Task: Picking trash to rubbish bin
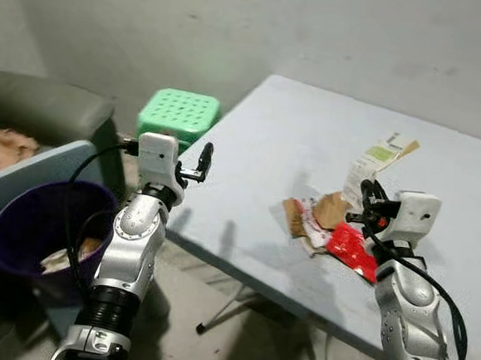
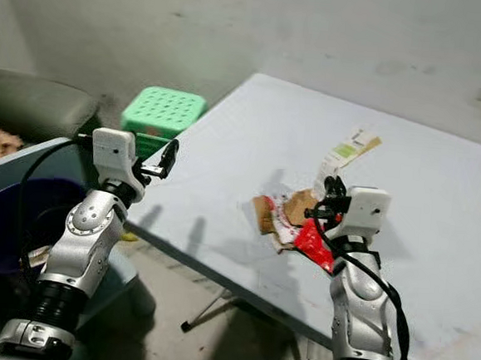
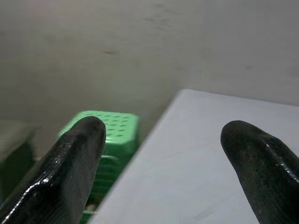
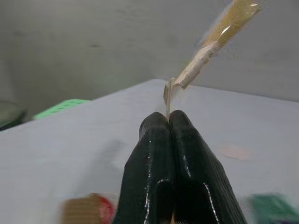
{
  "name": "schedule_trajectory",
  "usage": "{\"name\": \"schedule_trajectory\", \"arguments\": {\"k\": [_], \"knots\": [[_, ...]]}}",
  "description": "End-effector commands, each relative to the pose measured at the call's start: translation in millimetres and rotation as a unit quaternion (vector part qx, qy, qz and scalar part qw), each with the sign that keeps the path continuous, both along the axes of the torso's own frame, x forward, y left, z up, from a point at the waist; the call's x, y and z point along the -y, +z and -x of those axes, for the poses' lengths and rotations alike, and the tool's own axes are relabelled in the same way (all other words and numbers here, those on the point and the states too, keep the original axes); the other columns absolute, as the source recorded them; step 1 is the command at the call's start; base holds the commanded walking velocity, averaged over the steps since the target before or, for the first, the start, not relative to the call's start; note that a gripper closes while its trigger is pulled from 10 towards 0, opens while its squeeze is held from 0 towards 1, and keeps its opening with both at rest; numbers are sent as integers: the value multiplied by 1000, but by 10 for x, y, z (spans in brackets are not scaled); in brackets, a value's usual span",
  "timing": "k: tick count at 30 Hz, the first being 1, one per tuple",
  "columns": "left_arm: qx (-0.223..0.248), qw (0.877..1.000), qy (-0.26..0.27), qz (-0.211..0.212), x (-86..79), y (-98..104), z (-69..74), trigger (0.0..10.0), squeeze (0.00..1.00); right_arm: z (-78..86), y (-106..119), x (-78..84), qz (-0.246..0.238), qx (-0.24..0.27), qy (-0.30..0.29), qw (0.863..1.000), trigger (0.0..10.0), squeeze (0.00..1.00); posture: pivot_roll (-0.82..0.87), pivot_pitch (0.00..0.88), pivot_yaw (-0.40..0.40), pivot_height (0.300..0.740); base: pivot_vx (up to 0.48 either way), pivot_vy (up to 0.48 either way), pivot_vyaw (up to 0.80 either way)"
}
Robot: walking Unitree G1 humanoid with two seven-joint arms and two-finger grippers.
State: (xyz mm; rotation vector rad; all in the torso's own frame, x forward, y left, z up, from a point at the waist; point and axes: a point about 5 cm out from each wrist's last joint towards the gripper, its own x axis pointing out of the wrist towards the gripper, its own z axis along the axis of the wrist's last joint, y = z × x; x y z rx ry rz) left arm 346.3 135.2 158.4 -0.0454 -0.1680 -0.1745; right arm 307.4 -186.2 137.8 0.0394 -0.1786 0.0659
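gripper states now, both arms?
Left end effector: open, empty, at the table edge.
Right end effector: closed on a paper wrapper.

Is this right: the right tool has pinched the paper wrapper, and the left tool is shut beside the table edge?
Not quite. The left tool is open: the left wrist view shows its fingers well apart. The rest holds: the right tool is pinched on the paper wrapper, above the table.

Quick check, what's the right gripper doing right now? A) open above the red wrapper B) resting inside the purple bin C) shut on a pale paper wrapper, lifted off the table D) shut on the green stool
C: the right gripper has its fingers pressed together on the pale paper wrapper, which sticks up above the table, clear of the trash pile.
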Motion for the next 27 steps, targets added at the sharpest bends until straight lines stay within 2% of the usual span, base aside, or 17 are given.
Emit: {"name": "schedule_trajectory", "arguments": {"k": [1, 8, 27], "knots": [[4, 1000, 4, 6, -5, 36, -29, 10000, 0, -9, 23, -14, 6, 7, -4, 1000, 10000, 0, -25, 0, -54, 740, 0, 0, 800], [-5, 1000, 8, 10, -32, 10, -56, 10000, 0, -23, -3, -112, 14, 2, 7, 1000, 10000, 0, -19, 0, -55, 740, 0, 0, 800], [-12, 1000, 2, 15, 9, -45, -31, 10000, 0, -3, -51, -137, 27, -8, 19, 999, 10000, 0, -11, 0, -71, 740, 0, 0, 800]]}}
